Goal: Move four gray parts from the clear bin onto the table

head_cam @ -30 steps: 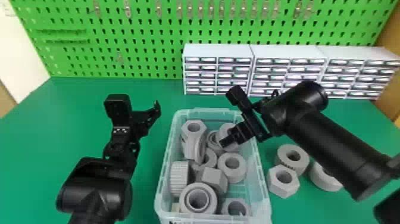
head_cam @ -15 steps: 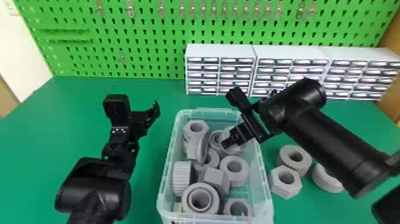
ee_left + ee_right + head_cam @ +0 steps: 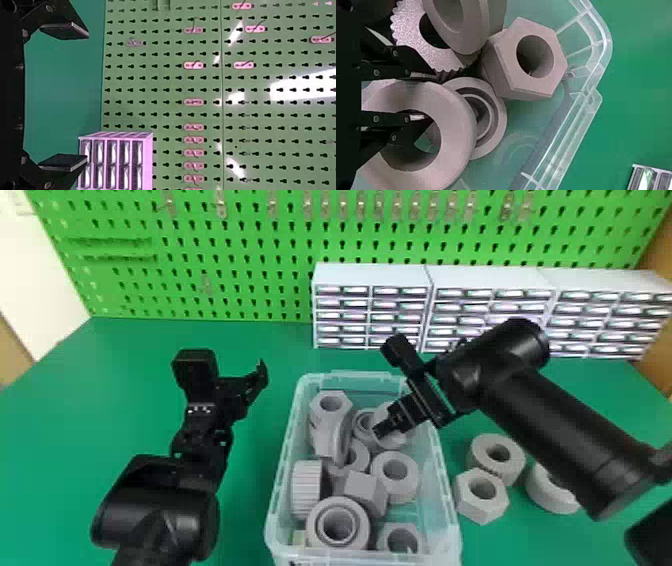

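Right end effector (image 3: 429,96) is pinching the wall of a smooth gray round ring (image 3: 457,134), fingers part-open, inside the clear plastic bin (image 3: 606,47). Three gray parts (image 3: 482,510) are already sitting on the green surface (image 3: 125,390). Fourth pick is likely underway, lift next needing to clear neighbors and rim. Left end effector (image 3: 86,97) is hanging wide open, empty.

Green pegboard (image 3: 240,280) behind green table (image 3: 90,390); white drawer cabinets (image 3: 372,275) against pegboard.
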